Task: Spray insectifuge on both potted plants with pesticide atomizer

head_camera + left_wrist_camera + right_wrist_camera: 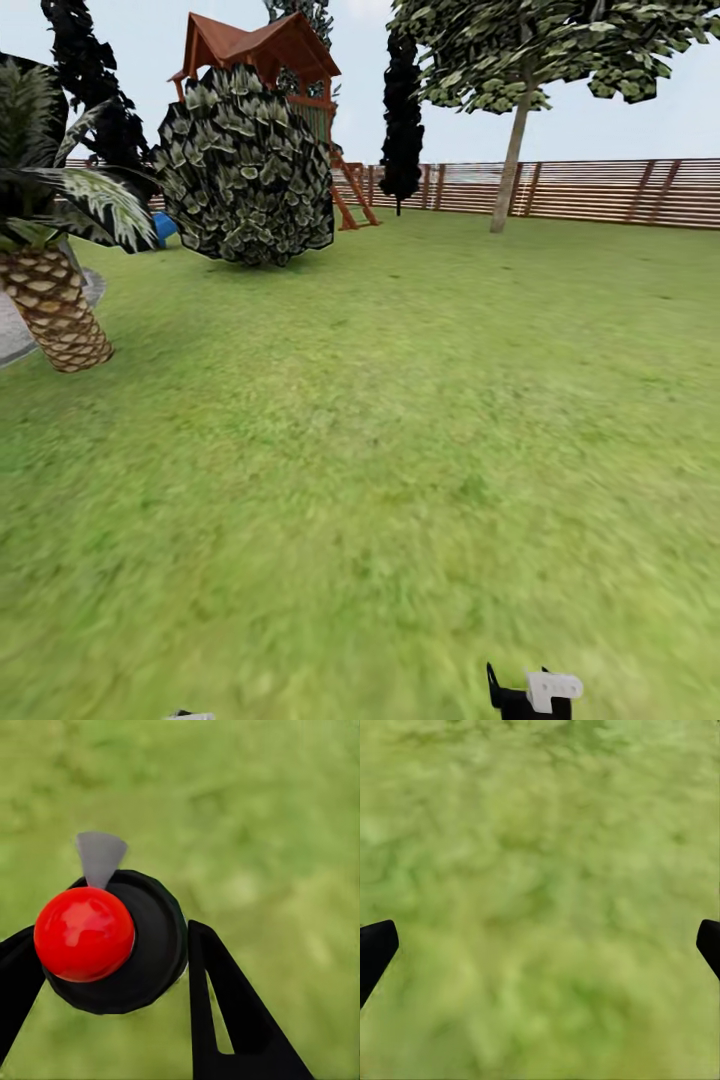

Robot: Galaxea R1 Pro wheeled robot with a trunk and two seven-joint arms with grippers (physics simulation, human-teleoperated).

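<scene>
Clamped in the left end effector, black fingers pressing either side of the dark round body — the pesticide atomizer, red ball cap up, grey nozzle forward. Probably light, stiff, smooth plastic; safest gripped round the body, as here. Right end effector spread wide, empty over lawn. Around: a palm, round bush, fence — open grass ahead
</scene>
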